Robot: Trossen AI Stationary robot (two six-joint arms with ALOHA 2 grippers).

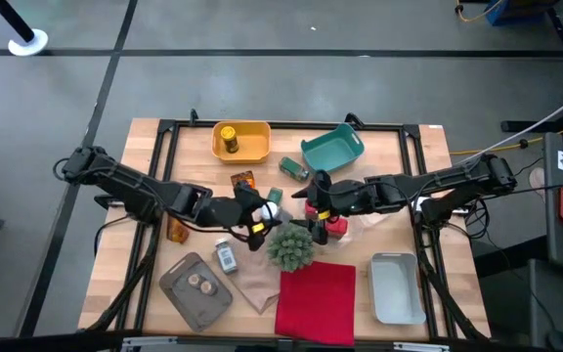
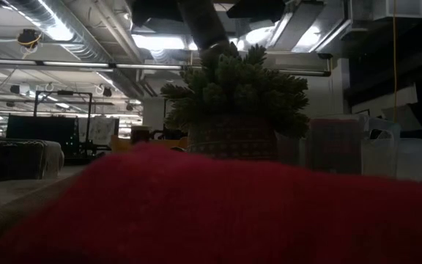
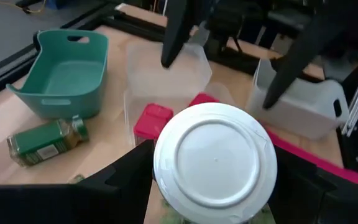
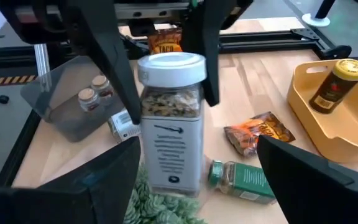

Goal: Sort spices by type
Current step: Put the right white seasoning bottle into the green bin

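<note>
Left gripper (image 4: 166, 56) clamped on white-capped jar (image 4: 169, 121) w/ upright hold; rigid, smooth, likely light; right gripper (image 3: 229, 68) jaws apart, nr body.

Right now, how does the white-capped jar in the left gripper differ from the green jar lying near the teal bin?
The white-capped jar stands upright between the left gripper fingers; the green jar lies flat on the table, untouched. The first is clear with a white cap, the second green. Both are small spice jars.

The wooden table (image 1: 399, 191) carries a yellow bin (image 1: 252, 147), a teal bin (image 1: 332, 152), a grey tray (image 1: 182, 293) and a clear bin (image 1: 397, 290). A red cloth (image 1: 317, 301), a spiky green plant ball (image 1: 290, 245), a green jar (image 1: 293, 168) and orange-brown foil packets (image 1: 243, 180) also lie on it.
</note>
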